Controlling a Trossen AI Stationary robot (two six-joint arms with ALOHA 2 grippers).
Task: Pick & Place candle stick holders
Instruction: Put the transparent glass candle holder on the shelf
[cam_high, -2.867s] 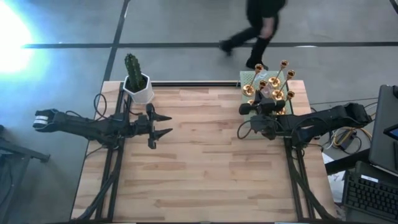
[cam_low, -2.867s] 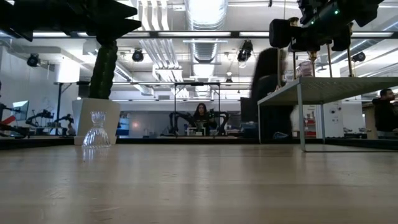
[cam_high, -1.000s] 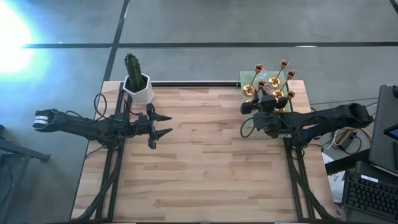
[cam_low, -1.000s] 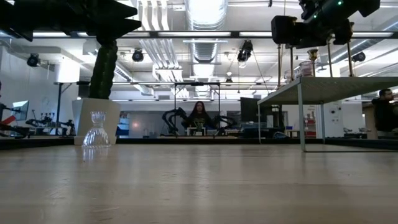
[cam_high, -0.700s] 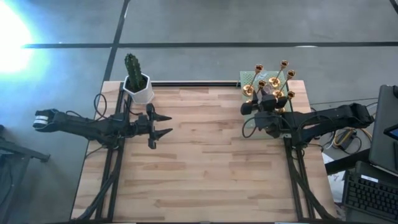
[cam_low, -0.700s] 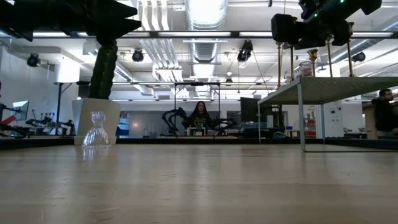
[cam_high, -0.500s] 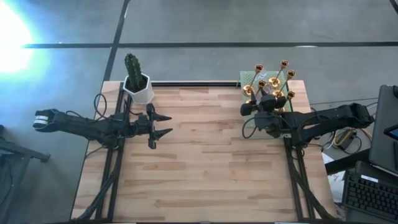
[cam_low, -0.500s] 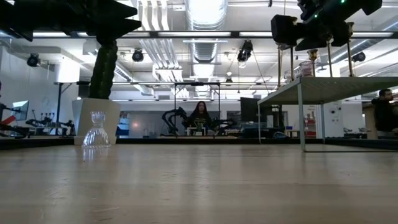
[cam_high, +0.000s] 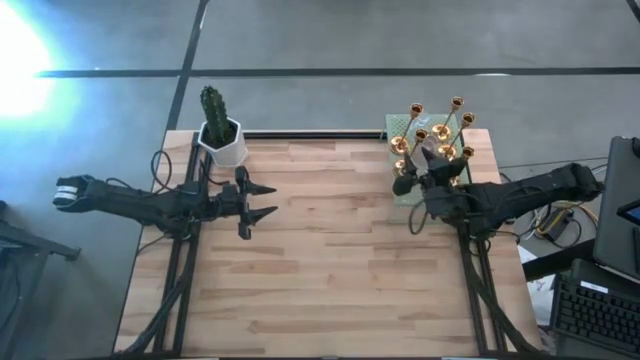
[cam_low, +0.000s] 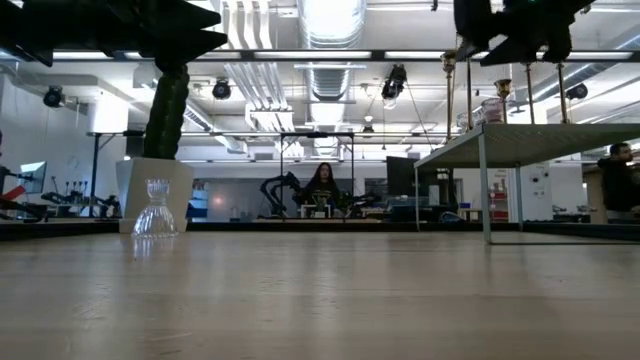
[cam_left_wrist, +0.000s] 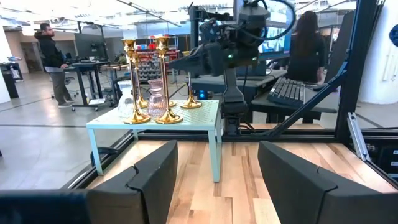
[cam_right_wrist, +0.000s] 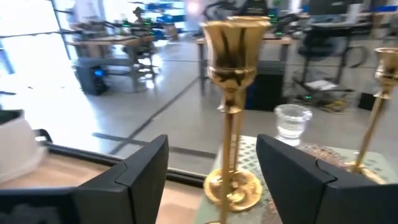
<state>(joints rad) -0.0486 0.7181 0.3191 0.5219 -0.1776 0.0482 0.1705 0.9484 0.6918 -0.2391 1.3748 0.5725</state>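
Reaching in from the right edge of the high view, right arm stretching leftward across the upper right of the frame, right gripper (cam_high: 408, 183) spreading its two fingers (cam_right_wrist: 142, 167) wide apart, nothing between them. Waiting at centre left of the high view, left arm extending rightward from the left edge, left gripper (cam_high: 268, 199) pointing toward frame centre, fingers (cam_left_wrist: 151, 182) parting widely and gripping nothing. Showing in the low view as dark shapes along the top edge, upper left and upper right.
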